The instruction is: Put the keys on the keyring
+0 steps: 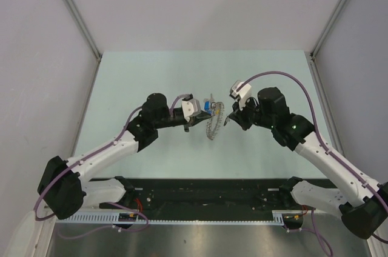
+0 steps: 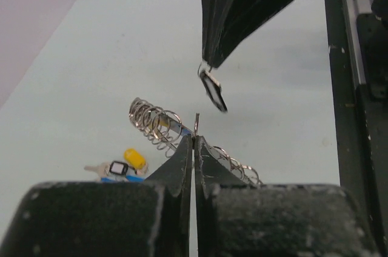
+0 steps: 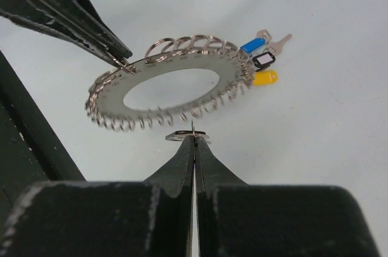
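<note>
The keyring point(image 3: 115, 96), a silvery ring with a looped wire rim, is held tilted above the table; it also shows in the top view point(image 1: 213, 122) and the left wrist view point(image 2: 153, 121). My left gripper point(image 2: 194, 139) is shut on one wire loop of its rim, as the top view point(image 1: 200, 122) also shows. Blue point(image 3: 251, 45), black-rimmed point(image 3: 264, 60) and yellow point(image 3: 265, 78) keys lie on the table beyond the ring. My right gripper point(image 3: 193, 139) is shut on a small black-rimmed key point(image 2: 213, 91), held just short of the ring's near rim point(image 1: 228, 120).
The pale green table point(image 1: 151, 75) is walled by white panels at the back and both sides. A black rail point(image 1: 206, 193) runs along the near edge by the arm bases.
</note>
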Controlling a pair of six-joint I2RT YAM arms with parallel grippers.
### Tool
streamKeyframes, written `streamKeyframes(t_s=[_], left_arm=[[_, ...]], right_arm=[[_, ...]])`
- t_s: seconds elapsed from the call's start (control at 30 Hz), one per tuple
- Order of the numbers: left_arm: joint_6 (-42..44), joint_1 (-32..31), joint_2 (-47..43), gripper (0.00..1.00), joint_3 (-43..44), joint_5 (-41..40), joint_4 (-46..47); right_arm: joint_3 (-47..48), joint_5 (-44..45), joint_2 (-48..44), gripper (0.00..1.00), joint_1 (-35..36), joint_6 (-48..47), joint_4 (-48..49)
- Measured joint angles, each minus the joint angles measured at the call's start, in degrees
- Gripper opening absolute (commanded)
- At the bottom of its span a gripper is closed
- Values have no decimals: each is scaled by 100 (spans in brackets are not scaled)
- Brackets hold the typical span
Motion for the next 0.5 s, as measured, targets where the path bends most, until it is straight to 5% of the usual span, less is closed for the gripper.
streamKeyframes(t_s=[0.5], left_arm=[[208,413,192,0,-125,1620,-227]], right_arm=[[22,378,0,0,1073,-562,20]])
